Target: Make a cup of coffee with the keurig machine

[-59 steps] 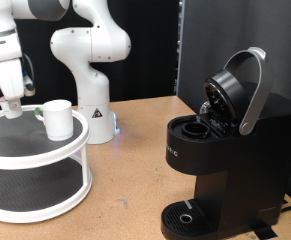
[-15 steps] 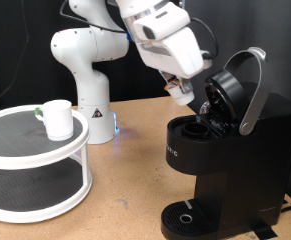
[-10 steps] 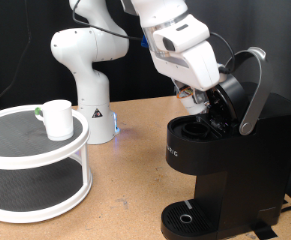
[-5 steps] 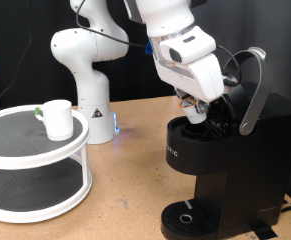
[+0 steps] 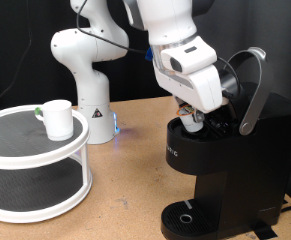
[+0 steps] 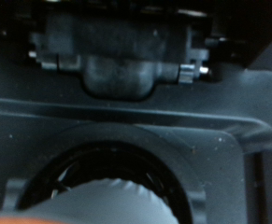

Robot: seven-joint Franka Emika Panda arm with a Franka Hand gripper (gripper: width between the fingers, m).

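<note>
The black keurig machine stands at the exterior view's right with its silver-rimmed lid hinged up. My gripper hangs just over the open pod chamber, shut on a small white pod. In the wrist view the pod is a pale blur in front of the round chamber opening. The white cup sits far to the exterior view's left, on the upper tier of a round white shelf, well apart from the gripper.
The white robot base stands behind the shelf on the wooden table. The machine's round drip base is low at the front. A dark panel backs the machine.
The arm has swung from the shelf to the machine. Over the last second the gripper has sunk with the pod toward the open chamber. The cup has not moved.
</note>
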